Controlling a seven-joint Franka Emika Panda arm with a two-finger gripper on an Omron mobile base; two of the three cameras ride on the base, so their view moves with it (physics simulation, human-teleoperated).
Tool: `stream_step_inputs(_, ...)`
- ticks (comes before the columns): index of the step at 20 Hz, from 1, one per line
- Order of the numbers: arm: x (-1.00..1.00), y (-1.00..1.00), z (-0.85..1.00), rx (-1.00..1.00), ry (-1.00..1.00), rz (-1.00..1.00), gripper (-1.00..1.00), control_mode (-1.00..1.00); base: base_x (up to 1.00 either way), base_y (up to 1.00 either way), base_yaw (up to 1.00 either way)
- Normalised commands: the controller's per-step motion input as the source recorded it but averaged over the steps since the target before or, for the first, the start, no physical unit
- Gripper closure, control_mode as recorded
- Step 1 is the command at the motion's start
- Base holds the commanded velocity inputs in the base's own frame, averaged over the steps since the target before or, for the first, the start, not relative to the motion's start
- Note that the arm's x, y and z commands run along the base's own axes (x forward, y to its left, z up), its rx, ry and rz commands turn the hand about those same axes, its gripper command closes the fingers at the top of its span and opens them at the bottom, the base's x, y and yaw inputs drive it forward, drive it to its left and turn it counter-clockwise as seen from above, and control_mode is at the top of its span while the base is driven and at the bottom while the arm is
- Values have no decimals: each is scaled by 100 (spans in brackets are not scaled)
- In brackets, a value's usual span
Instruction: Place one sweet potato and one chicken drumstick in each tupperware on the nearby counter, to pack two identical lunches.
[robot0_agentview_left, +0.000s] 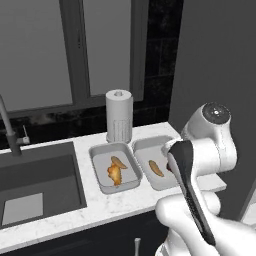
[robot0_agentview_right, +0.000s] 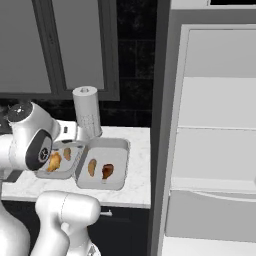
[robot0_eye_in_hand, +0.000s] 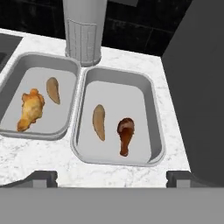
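- The right tupperware (robot0_eye_in_hand: 151, 105) holds a dark reddish-brown chicken drumstick (robot0_eye_in_hand: 125, 134), its round meat end toward the back wall and its thin bone end toward the counter's front edge.
- Just beside that drumstick, apart from it, lies a tan sweet potato (robot0_eye_in_hand: 99, 121), lengthwise in the same tray.
- The left tupperware (robot0_eye_in_hand: 17, 72) holds a lighter golden-orange drumstick (robot0_eye_in_hand: 30, 109) and a second, smaller sweet potato (robot0_eye_in_hand: 53, 89); the two lie close together without clearly touching.
- The two trays sit side by side with their long rims almost touching, both flat on the counter (robot0_eye_in_hand: 127, 54), which is white with faint grey veins.
- In the left base view the same pair shows as the left tray (robot0_agentview_left: 100, 155) and the right tray (robot0_agentview_left: 145, 147); the arm's elbow covers part of the right tray there.
- The gripper (robot0_eye_in_hand: 112, 178) hangs above the counter's front edge, nearer the right tray; its fingertips (robot0_eye_in_hand: 43, 178) stand spread wide at the two sides of the hand view, with nothing between them.
- No readable writing or label shows on anything.
- Behind the trays, by the dark tiled wall, stands an upright paper towel roll (robot0_agentview_left: 119, 116).
- To the left of the trays lies the dark sink basin (robot0_agentview_left: 35, 182) with its faucet (robot0_agentview_left: 9, 131).
- To the right a tall dark panel (robot0_agentview_right: 162, 100) closes off the counter's end.
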Motion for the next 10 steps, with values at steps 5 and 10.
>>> stream_step_inputs(5, -95, -10, 44, 36, -1, 0, -100, -100, 0, 0, 0)
stream_step_inputs(10, -62, 25, 13, 11, -38, -5, -100, -100, 0, 0, 0)
